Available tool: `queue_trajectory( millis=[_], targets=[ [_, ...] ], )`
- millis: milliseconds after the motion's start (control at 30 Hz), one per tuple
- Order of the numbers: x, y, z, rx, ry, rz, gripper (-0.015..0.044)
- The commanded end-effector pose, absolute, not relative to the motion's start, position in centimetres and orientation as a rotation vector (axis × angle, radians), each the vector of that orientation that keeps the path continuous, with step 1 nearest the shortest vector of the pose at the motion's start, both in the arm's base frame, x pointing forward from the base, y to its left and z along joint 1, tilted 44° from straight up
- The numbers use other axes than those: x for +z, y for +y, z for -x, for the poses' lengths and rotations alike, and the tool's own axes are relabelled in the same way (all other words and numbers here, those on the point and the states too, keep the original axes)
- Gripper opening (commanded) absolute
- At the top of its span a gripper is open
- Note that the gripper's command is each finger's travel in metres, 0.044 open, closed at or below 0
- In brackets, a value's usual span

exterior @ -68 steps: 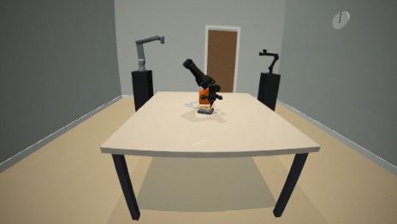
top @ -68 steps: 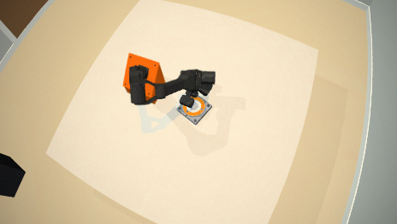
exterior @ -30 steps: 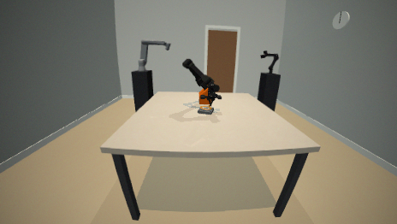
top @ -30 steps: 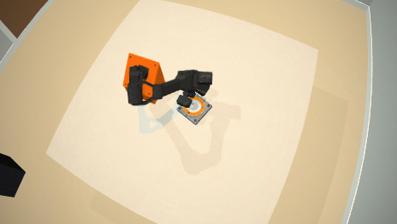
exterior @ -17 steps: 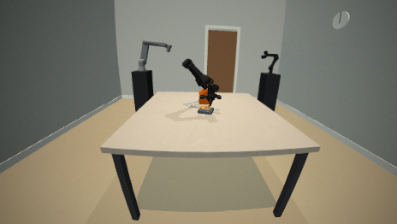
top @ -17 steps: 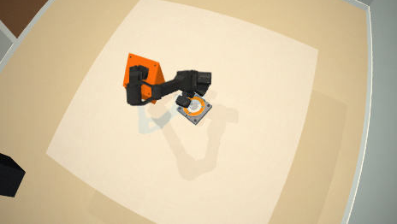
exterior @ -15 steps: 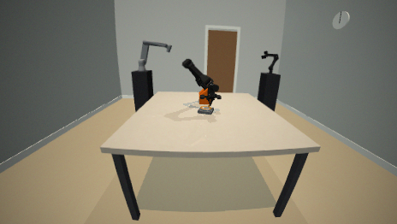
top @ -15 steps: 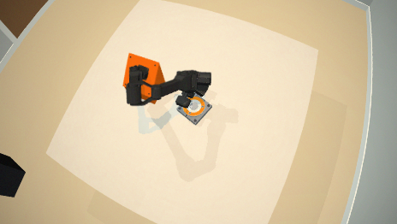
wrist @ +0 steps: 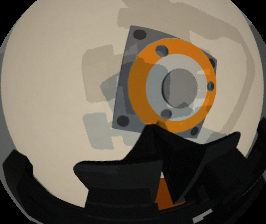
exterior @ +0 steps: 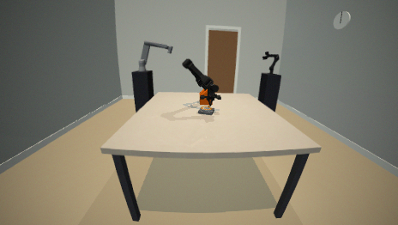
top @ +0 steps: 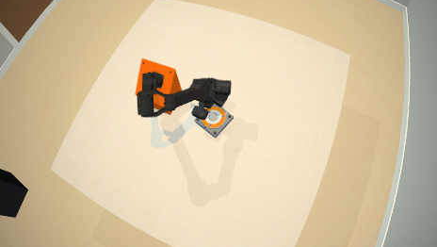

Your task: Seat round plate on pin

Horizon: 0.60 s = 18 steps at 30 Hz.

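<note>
While the table (exterior: 240, 132) carries everything, the grey base (wrist: 132, 83) serves as the landmark, lying near the table's middle. Beside the base stands the arm's orange mount (top: 166, 78), with the black arm (top: 181, 97) reaching over the base's edge. On the base sits the round orange plate (wrist: 148, 96), ringed around the pale central post (wrist: 181, 87). Just at the plate's near rim, the gripper (wrist: 158, 137) has its jaws open and empty.
</note>
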State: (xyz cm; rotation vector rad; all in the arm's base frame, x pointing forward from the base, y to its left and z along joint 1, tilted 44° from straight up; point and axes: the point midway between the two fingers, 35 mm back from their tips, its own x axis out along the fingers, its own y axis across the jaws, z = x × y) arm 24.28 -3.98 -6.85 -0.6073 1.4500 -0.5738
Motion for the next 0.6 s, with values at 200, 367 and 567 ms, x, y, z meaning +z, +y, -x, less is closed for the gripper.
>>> queue_trajectory(
  millis=[200,367,567],
  targets=[
    [-6.58,-4.68,-23.41,-0.582,1.466,0.619,0.0],
    [-6.42,-4.86,-23.27,-0.582,1.466,0.62,0.0],
    [-6.2,-5.07,-23.07,-0.582,1.466,0.62,0.0]
  ],
)
